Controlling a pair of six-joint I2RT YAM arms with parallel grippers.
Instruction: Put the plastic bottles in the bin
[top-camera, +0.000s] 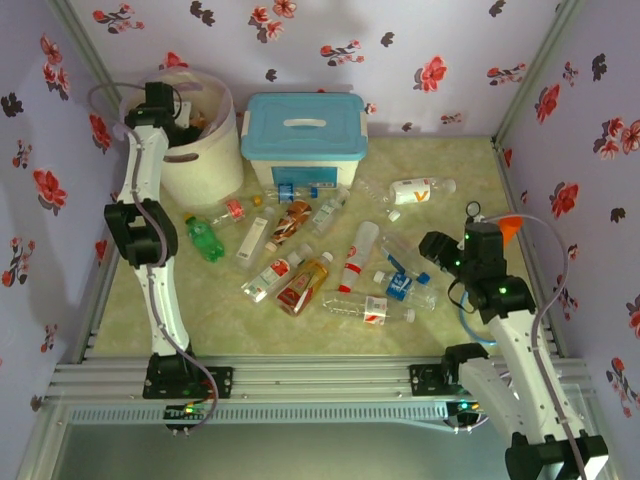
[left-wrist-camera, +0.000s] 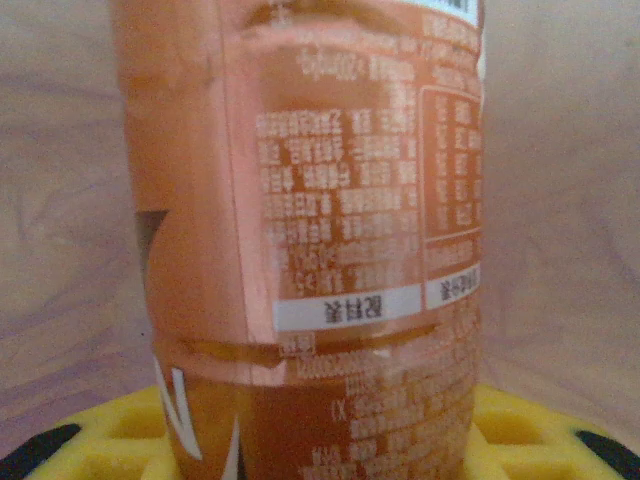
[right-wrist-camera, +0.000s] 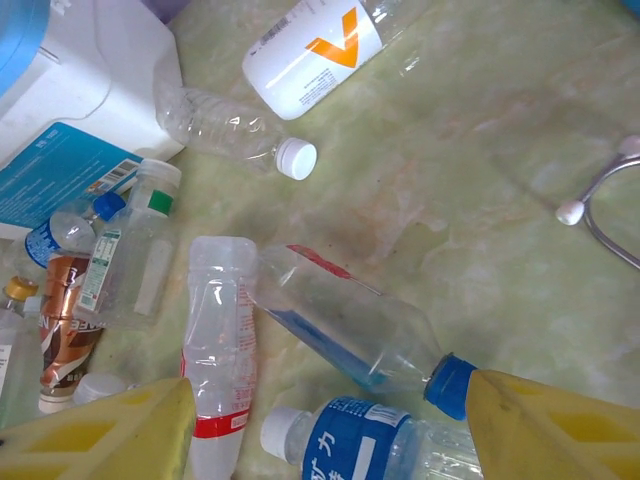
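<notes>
Over bin (top-camera: 205, 170), left hand (top-camera: 192, 112) holds orange bottle (left-wrist-camera: 330, 220); box (top-camera: 300, 125) beside.

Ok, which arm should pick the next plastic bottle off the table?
Right. The right gripper, open, hovers over the clear blue-capped plastic bottle; the left gripper is at the round white plastic bin, shut on an amber labelled bottle.

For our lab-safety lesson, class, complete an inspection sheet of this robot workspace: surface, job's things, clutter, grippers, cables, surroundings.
Surface: pale green marbled tabletop, bare at front.
Job's things: small plastic bottles scattered mid-table; round white plastic bin back left.
Clutter: rectangular white box with blue lid; orange cup beside right arm.
Grippers: left gripper, fingers shut on orange-labelled bottle over bin; right gripper open above bottles.
Cables: thin grey cable loops near right wrist.
Surroundings: floral-print walls.
</notes>
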